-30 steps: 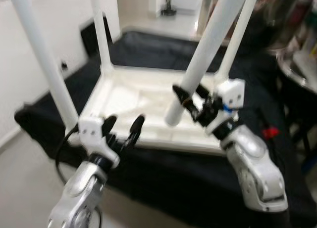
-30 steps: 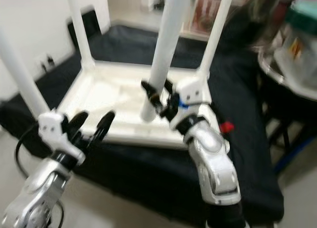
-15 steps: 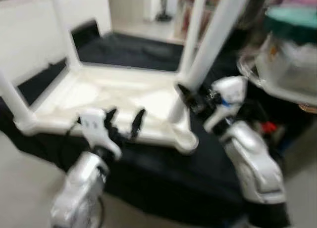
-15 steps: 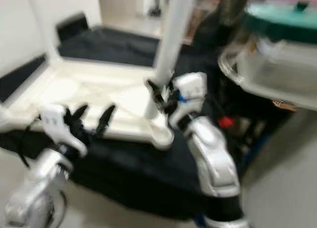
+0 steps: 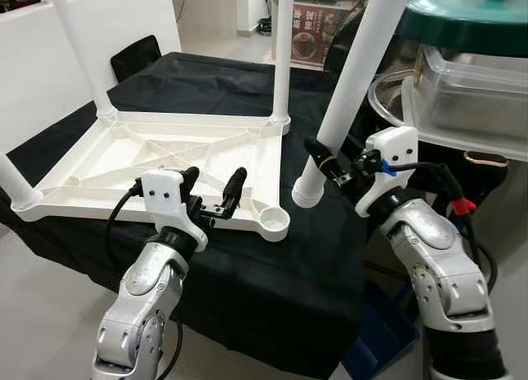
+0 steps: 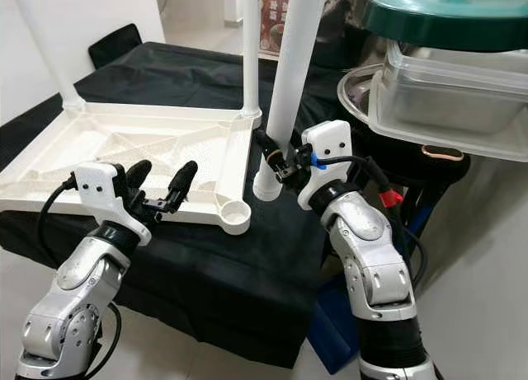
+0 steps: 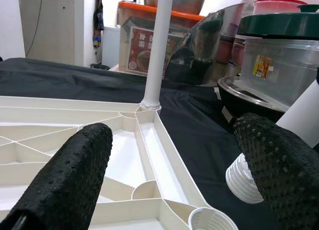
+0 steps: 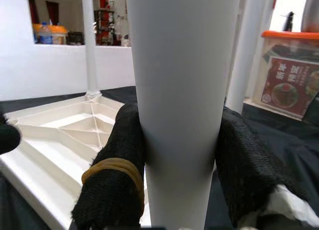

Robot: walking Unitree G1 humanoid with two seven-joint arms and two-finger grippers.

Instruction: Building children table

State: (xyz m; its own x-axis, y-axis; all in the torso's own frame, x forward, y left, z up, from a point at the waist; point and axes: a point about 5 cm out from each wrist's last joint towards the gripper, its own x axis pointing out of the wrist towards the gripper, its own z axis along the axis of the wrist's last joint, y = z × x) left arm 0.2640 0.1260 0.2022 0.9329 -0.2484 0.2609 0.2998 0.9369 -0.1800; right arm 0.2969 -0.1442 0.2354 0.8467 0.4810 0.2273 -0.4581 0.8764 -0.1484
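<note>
Left eye view, table: the white plastic children's table top (image 5: 157, 153) lies upside down on a black cloth (image 5: 272, 256), three white legs already standing up from its corners.
Left eye view, empty socket: the near right corner socket (image 5: 273, 223) is a round open cup with no leg in it.
Left eye view, my right gripper (image 5: 328, 167): my fingers are clamped on the fourth table leg (image 5: 346, 100), low on its length; the leg leans up and to the right, and its ribbed lower end hangs above the cloth, just beside the empty socket but apart from it.
Left eye view, my left gripper (image 5: 213, 190): my two fingers are spread apart with nothing between them, over the near edge of the table top, near the empty socket.
Left eye view, background: a clear storage box with a green lid (image 5: 470, 21) on a metal tray sits to my right.

Right eye view, same scene: the held leg's foot (image 6: 266, 186) sits just right of the socket (image 6: 233, 218), not seated in it.

Left wrist view, fingers: my two black pads (image 7: 75, 175) stand wide apart, holding nothing.
Left wrist view, between them: the ribbed underside of the table top, the open socket (image 7: 213, 221), and the ribbed end of the loose leg (image 7: 241, 177) beside it.

Right wrist view, grip: both pads (image 8: 117, 165) press against the white leg (image 8: 182, 90) from either side; a rubber band wraps one finger.
Right wrist view, beyond: the table top (image 8: 65, 135) lies behind the leg.
</note>
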